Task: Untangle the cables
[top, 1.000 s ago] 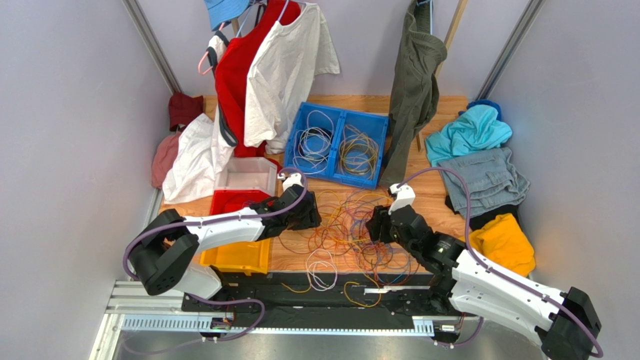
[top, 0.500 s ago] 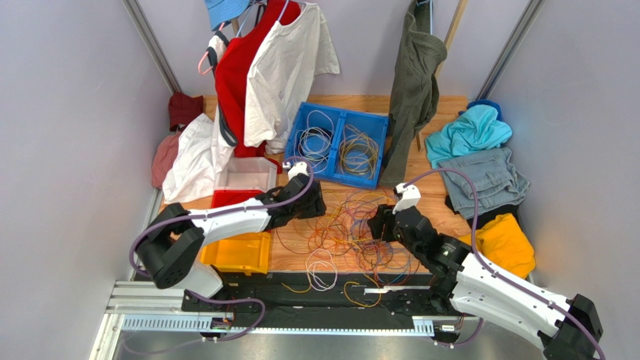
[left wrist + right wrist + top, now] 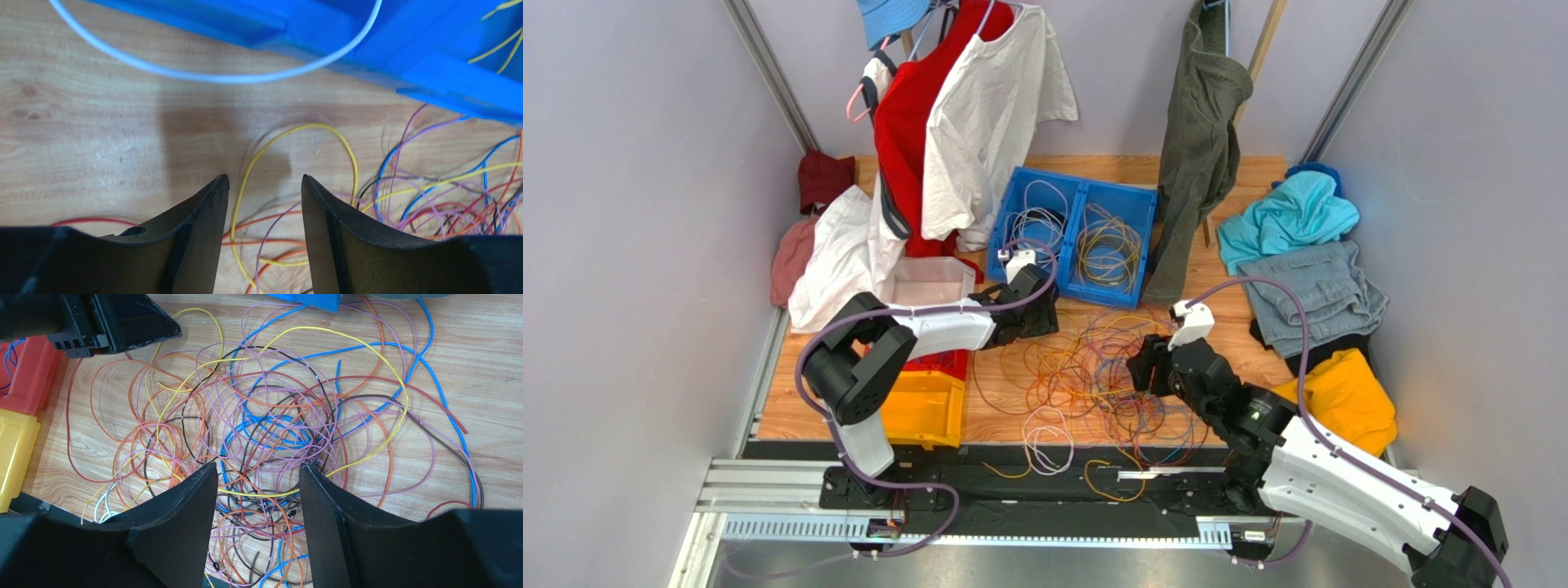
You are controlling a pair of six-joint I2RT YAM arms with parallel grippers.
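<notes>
1. The cables lie knotted in one heap on the table, just in front of the blue bin.
2. The left gripper hovers at the heap's edge and the right gripper over its middle, both with jaws apart, holding nothing.
3. Closing there may pinch several strands and tighten the knot.

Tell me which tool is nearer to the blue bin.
Left. The left tool is just in front of the near wall of the blue bin. The right tool is farther from it, above the tangled cables.
</notes>
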